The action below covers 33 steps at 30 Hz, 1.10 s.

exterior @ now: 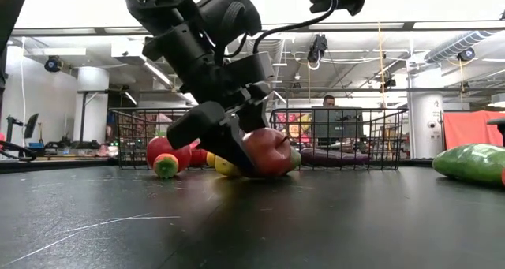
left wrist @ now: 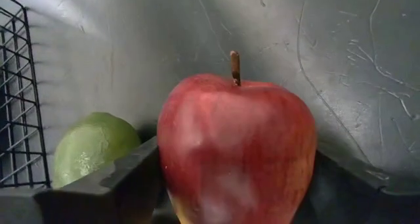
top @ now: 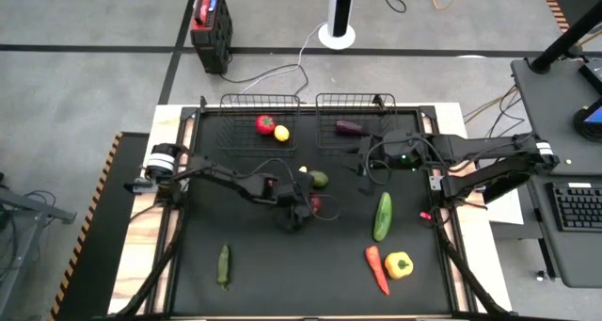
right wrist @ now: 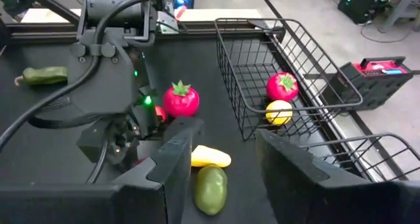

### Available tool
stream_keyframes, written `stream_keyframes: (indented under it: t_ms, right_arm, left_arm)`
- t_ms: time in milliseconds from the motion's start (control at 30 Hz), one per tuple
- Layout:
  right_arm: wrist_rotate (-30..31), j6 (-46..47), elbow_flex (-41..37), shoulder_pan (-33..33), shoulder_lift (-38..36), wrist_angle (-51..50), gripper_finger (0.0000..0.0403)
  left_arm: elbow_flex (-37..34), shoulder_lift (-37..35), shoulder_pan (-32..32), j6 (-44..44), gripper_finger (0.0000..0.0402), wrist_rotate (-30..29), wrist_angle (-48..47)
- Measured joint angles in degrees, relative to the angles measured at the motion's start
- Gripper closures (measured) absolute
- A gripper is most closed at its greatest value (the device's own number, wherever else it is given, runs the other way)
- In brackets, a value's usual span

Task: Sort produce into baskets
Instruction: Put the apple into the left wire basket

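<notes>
Apple (left wrist: 236, 152) on the table (top: 282, 274), your left pincer (top: 310, 208) clamped round it, your right pincer (right wrist: 220, 158) wide near the baskets (top: 259, 109).

A red apple (left wrist: 236, 152) with a yellowish base and brown stem is showing between the dark left gripper (exterior: 237, 147) fingers. A pale green lime (left wrist: 92, 148) is lying beside black wire mesh (left wrist: 20, 99). The desk (top: 282, 264) is looking black.
</notes>
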Motion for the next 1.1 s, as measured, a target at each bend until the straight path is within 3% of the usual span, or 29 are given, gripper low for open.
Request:
stream_keyframes:
  t_ms: [333,667,933,1100]
  right_arm:
    - [0.0,0.1,0.0,0.0,0.0,0.0,0.0241]
    - [0.0,0.3,0.0,0.0,0.0,1.3,0.0241]
    - [-0.5,3.3,0.0,0.0,0.0,2.5,0.0241]
    - [-0.5,5.1,0.0,0.0,1.0,2.6,0.0241]
  left_arm:
    - [0.0,-5.2,-1.1,-1.5,0.0108,0.0,-0.1]
    - [-1.3,-23.3,-0.3,-2.2,0.0108,-0.6,-1.3]
    - [-2.5,-37.5,4.6,-1.1,0.0108,-10.6,-14.8]
    - [-2.5,-42.6,11.4,-1.0,0.0108,-12.4,-24.0]
